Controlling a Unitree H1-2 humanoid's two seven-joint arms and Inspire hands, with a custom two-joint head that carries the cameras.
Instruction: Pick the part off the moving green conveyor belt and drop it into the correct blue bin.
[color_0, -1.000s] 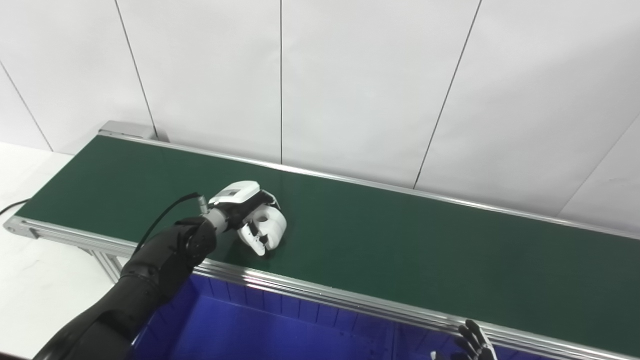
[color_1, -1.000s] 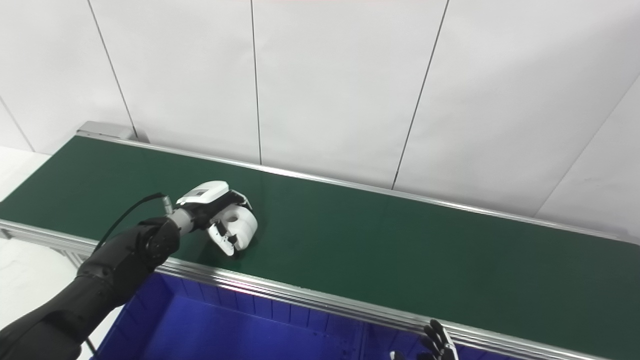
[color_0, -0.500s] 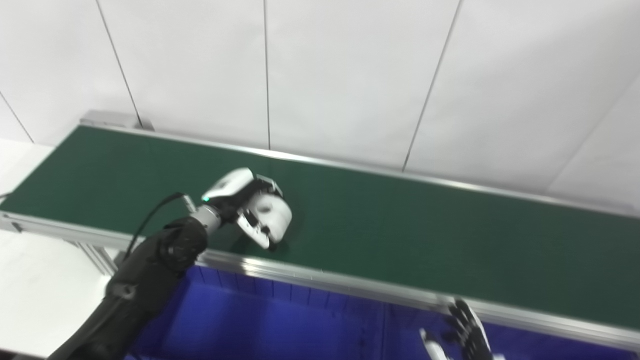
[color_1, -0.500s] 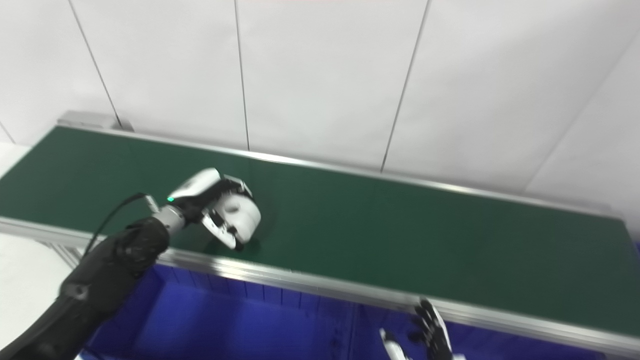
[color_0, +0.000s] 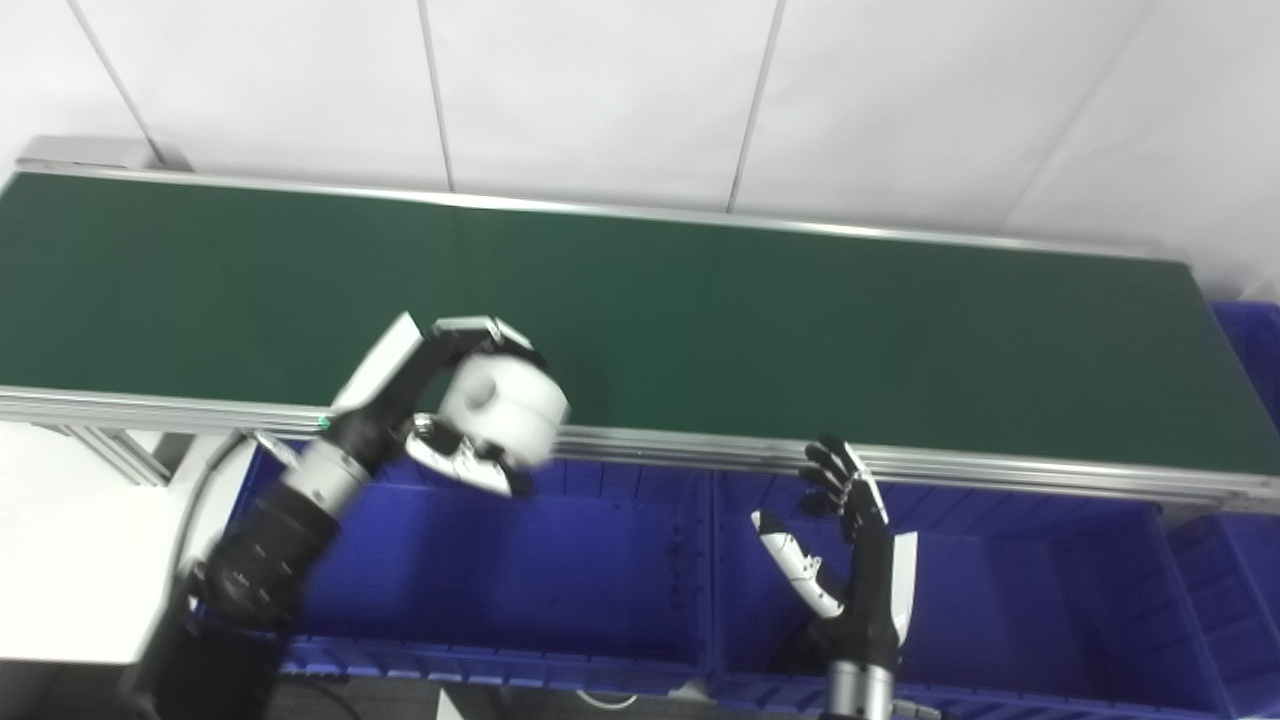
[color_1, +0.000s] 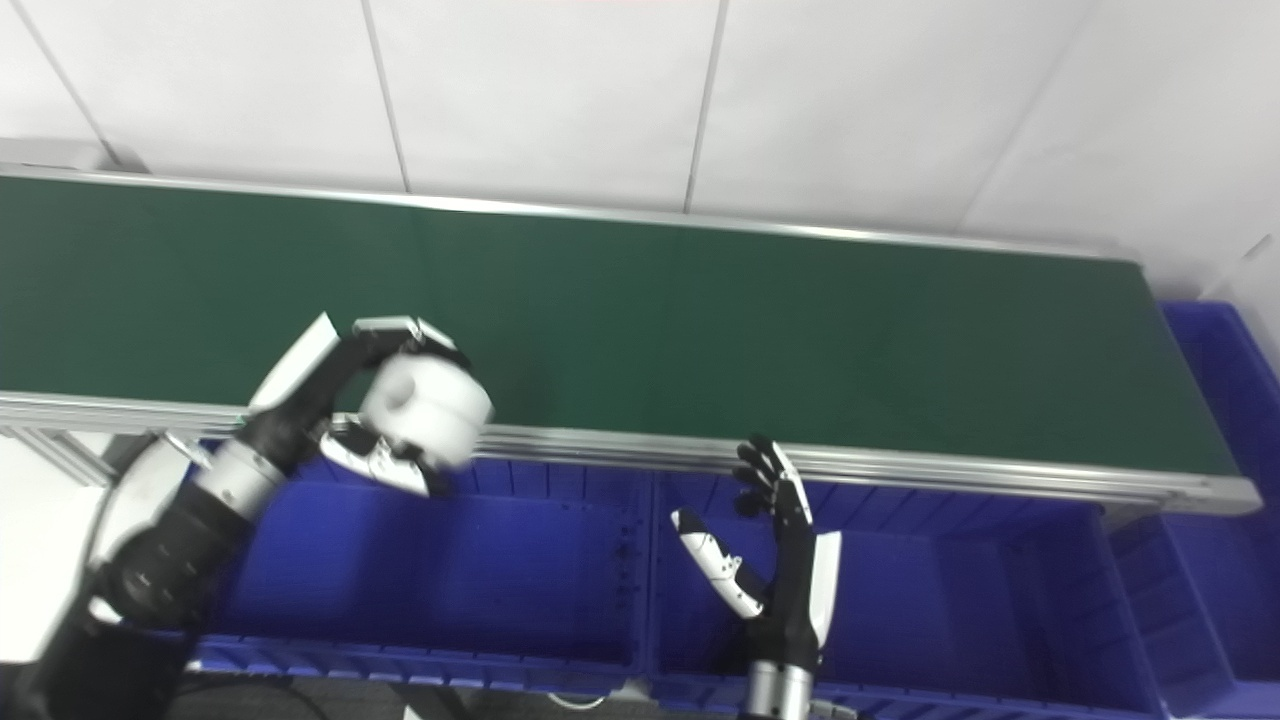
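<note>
My left hand (color_0: 440, 400) is shut on a white round part (color_0: 497, 408) with a small hole in its face. It holds the part in the air over the near rail of the green conveyor belt (color_0: 760, 320), above the back edge of the left blue bin (color_0: 560, 580). My right hand (color_0: 850, 560) is open and empty, fingers spread and pointing up, over the middle blue bin (color_0: 1000, 620). The same scene shows in the right eye view, with the part (color_1: 425, 408) in the left hand (color_1: 370, 400).
A third blue bin (color_0: 1240, 340) sits at the belt's right end. The belt's aluminium rail (color_0: 900, 462) runs between belt and bins. A white wall stands behind the belt. A white surface (color_0: 70, 540) lies at the left.
The camera has tilted down and right, bringing the bins into view. My left hand has lifted the part off the belt and drawn it back over the near rail. My right hand has stayed where it was.
</note>
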